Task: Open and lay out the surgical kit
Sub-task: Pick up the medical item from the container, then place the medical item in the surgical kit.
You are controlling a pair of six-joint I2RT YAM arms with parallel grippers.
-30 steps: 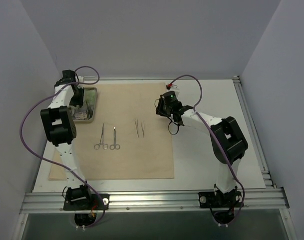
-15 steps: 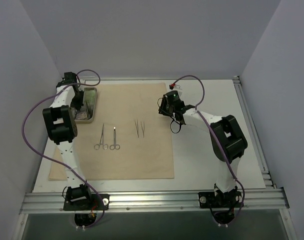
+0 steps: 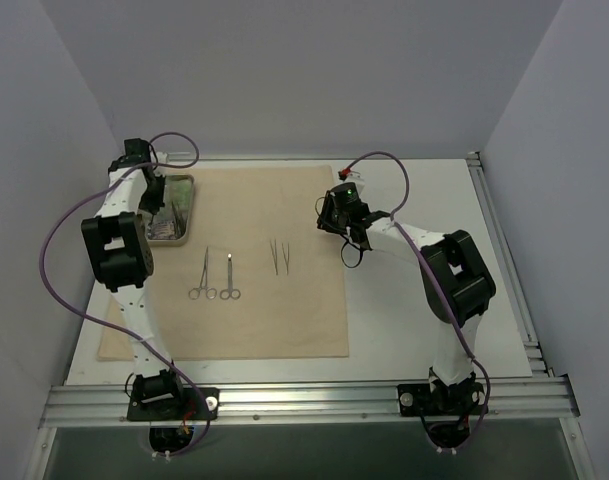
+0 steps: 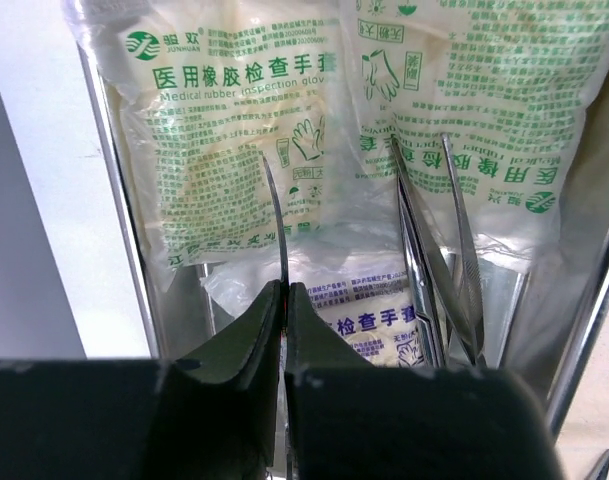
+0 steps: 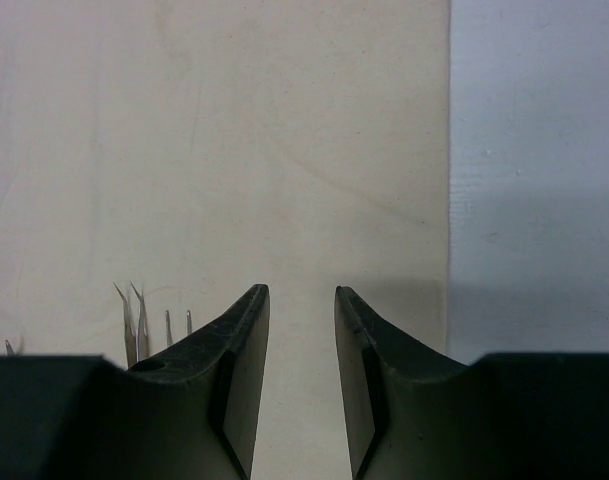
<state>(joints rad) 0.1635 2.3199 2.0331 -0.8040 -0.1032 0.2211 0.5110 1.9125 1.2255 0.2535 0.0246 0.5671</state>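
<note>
We judged the step to be pulling instruments out of the tray (image 3: 189,190) onto the cloth (image 3: 264,310). The left end effector (image 4: 284,290) was over the tray at the far-left corner of the cloth, its fingers pressed together on a thin curved steel instrument (image 4: 276,215). To do this well we would lift straight up so the tip clears the packets (image 4: 234,150) and does not drag them, and keep clear of the tweezers (image 4: 434,260) lying just beside it in the tray. Left arm was reached far forward, wrist pointing down into the tray.

Mid-cloth, two scissor-like instruments (image 3: 215,275) lay side by side, with two tweezers (image 3: 279,255) to their right; we would place the next one beside these, apart.

Right end effector (image 5: 299,300) hovered at the cloth's right edge, fingers slightly apart, holding nothing. Right arm was bent at the elbow, wrist turned inward over the table (image 3: 434,200).
</note>
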